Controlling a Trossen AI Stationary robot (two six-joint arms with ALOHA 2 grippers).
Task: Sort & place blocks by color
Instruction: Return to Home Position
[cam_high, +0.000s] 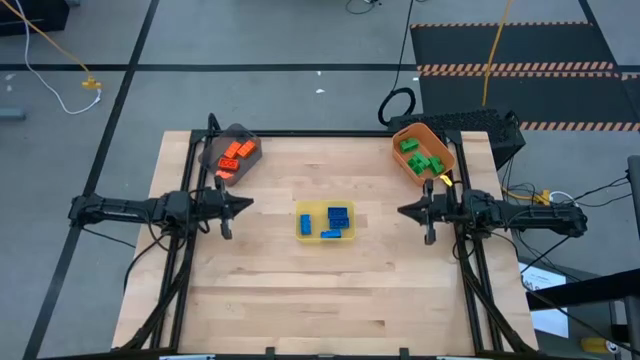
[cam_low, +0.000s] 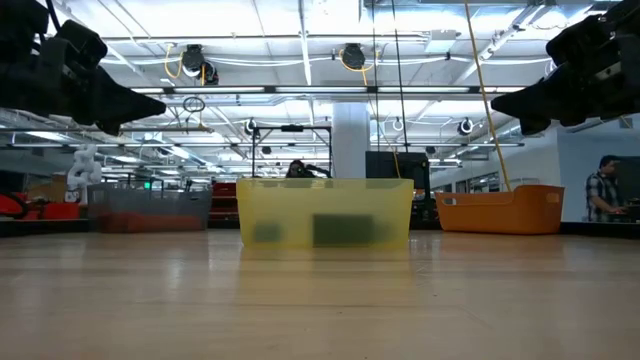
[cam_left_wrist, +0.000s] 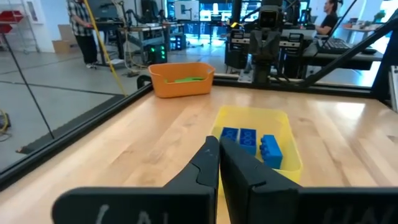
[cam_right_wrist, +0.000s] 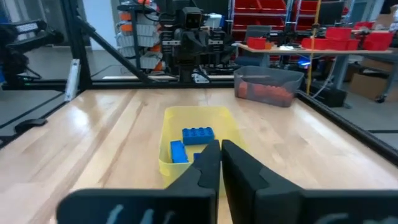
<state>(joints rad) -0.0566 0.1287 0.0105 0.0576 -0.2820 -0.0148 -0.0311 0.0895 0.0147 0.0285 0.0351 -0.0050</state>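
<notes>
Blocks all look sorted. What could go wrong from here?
The orange bin of green blocks sits at the table's far edge, close to the right claw; a stray swing might knock it off. The grey bin of orange blocks sits likewise near the left claw. Both claws are shut, empty.

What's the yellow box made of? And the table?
The yellow bin looks like slightly glossy, see-through plastic: in the low view, dark shapes show through its wall. The table looks like pale wood, probably sealed smooth, with plank lines and grain.
</notes>
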